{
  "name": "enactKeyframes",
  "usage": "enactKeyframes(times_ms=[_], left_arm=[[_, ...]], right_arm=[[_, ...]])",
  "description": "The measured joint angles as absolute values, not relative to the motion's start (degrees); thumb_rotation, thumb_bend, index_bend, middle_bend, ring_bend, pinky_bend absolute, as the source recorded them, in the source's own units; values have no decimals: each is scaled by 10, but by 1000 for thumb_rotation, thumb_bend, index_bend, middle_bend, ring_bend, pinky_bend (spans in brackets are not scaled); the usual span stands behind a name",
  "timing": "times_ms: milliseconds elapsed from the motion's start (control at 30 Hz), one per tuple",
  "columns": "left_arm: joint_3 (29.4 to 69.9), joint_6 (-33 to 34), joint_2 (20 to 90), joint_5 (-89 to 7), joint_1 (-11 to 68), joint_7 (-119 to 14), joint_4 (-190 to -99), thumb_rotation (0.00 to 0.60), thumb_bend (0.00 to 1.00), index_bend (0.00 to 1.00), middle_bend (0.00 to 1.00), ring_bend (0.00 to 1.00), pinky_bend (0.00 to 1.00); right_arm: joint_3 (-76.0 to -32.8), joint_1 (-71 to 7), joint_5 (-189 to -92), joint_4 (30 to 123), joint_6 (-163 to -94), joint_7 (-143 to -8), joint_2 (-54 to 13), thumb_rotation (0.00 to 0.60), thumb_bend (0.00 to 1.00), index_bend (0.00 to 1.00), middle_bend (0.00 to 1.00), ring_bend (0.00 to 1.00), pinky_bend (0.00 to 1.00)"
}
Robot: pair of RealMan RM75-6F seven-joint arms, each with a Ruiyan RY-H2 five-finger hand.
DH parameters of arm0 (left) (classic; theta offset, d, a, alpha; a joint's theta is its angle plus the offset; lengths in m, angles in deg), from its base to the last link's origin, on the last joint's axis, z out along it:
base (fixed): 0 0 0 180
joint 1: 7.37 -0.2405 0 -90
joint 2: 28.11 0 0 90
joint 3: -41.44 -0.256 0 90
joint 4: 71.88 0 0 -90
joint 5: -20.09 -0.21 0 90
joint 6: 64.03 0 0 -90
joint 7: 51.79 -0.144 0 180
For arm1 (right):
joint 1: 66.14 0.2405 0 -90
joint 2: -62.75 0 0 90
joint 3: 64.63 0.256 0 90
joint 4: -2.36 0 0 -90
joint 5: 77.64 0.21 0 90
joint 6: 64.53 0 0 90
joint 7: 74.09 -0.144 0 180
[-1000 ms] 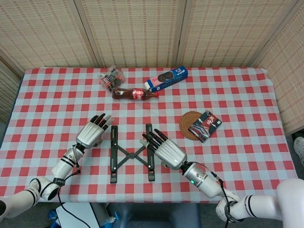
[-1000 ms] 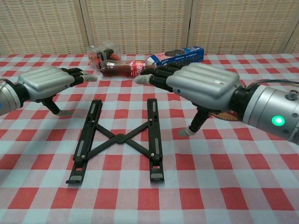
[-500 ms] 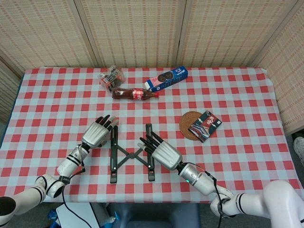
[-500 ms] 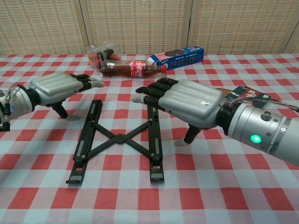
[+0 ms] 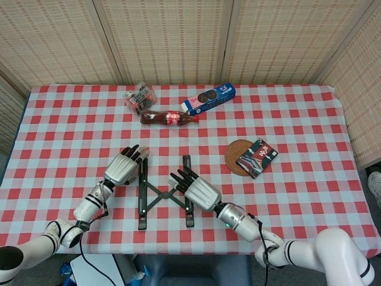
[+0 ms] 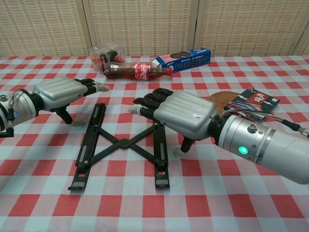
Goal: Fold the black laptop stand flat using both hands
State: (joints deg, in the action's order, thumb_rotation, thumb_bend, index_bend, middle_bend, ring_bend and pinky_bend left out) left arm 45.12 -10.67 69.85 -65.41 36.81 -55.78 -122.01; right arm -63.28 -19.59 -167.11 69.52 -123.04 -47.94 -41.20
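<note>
Woven screens behind, checked tablecloth (image 5: pixel 309 131) below: I'm at the approach step, both hands closing in on the laptop stand (image 5: pixel 164 193).

It lies near the front edge of the cloth, its two rails spread and joined by a crossed brace, so not yet folded. My left hand (image 6: pixel 60 92) hovers just outside the left rail, fingers loosely extended and holding nothing; my right hand (image 6: pixel 181 112) hangs over the right rail, fingers apart, also holding nothing (whether its thumb touches the cloth I cannot tell). Next I judge each hand must settle against the outer side of its rail and press inward together, evenly, or the stand will skid sideways instead of collapsing.
</note>
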Motion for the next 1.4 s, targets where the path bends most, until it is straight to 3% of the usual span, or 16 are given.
enactKeyframes(times_ms=[633,1400], left_arm=[[458,-123,697,-630,369,-521,-1239,600,237,0,0,0,158],[463,-141,686,-609,364,-476,-1275,600,236,0,0,0,158]], right_arm=[[-624,-192,-1695,650,-1244,-489,-455,600,0,0,0,0,0],[-616,-194,-1732,557,-1311,-541,-527,600,0,0,0,0,0]])
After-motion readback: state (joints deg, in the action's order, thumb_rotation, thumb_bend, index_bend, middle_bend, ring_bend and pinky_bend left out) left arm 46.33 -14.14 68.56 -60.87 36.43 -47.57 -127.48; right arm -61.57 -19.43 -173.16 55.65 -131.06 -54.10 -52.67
